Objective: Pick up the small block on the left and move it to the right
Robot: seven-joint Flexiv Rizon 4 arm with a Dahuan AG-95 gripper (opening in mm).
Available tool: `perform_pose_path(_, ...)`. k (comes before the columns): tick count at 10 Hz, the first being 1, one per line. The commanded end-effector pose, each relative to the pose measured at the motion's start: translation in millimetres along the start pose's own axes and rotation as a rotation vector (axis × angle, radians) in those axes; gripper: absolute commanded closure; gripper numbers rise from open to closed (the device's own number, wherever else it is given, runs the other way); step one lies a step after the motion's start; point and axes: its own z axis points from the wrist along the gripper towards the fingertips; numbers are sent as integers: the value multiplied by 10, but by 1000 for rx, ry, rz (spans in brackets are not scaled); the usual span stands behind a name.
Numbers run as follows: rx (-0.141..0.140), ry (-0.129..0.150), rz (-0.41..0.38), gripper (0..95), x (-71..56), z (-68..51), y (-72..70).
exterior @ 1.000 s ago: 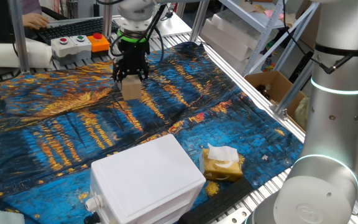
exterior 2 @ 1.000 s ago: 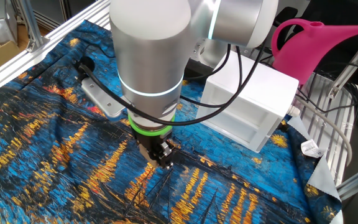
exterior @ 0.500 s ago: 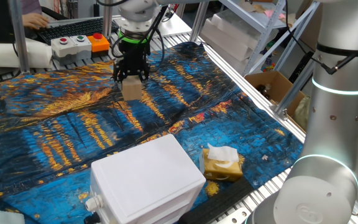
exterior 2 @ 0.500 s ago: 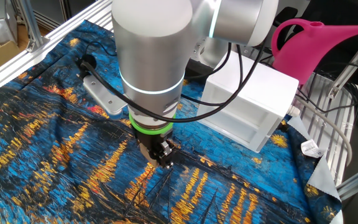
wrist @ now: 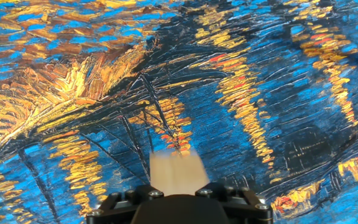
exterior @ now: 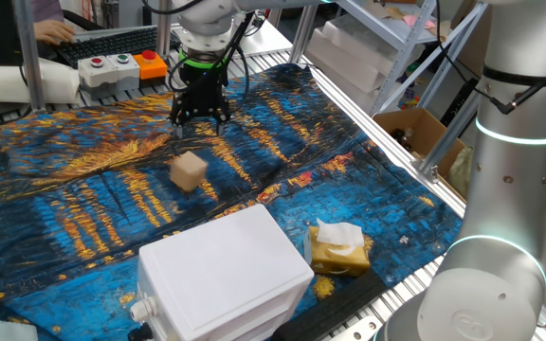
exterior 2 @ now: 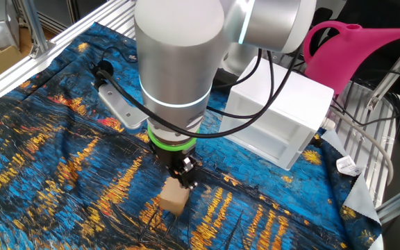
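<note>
— What did one fixed view give you?
— The small light-tan wooden cube (exterior: 188,171) was loose in the air over mid-cloth; my black two-finger gripper (exterior: 200,115) hung above, spread, empty.
— The other fixed view?
— Cube (exterior 2: 173,198) just below the fingers.
— Hand view?
— Blurred cube (wrist: 178,169) beneath me; I judged it released.

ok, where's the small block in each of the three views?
One fixed view: small block left of centre, below the open pincer.
Other fixed view: bottom centre, under the pincer.
Hand view: blurred, bottom centre.
Shared landmark: white box, seen in both fixed views only.
</note>
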Motion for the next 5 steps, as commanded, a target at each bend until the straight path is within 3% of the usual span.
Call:
perform_pose_path(1, 2, -1, -4, 0, 5, -6, 0)
perform_pose_path(4, -6, 2, -16, 0, 6, -6, -1)
perform_pose_path(5, -10, 3, -24, 190, 6, -5, 0)
